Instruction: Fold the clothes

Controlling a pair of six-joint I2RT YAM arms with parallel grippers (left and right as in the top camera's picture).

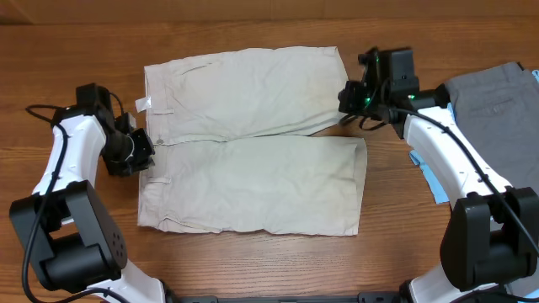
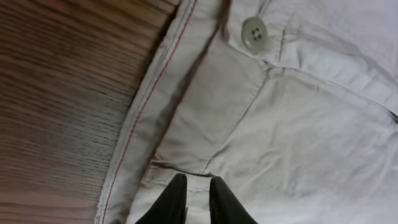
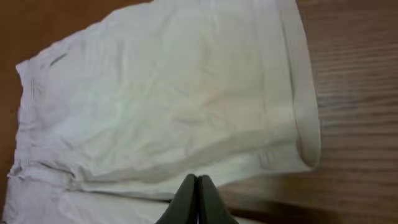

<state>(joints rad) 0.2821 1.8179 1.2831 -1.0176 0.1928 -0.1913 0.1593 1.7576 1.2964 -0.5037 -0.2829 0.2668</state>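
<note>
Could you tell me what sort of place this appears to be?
Probably a robotics lab bench for cloth-handling trials: two robot arms stand at a wooden table, beige shorts lie spread flat between them, and grey trousers wait at the right edge.

The wrinkled pale beige cotton shorts (image 1: 253,139) are plain. A thin red stitch line (image 2: 146,106) edges the waistband, near a grey-green round button (image 2: 253,32) and a small white label (image 1: 145,104). The wooden table (image 1: 253,261) is warm brown with darker grain. At the upper right are plain grey trousers (image 1: 497,93) and a light-blue cloth (image 1: 429,177).
</note>
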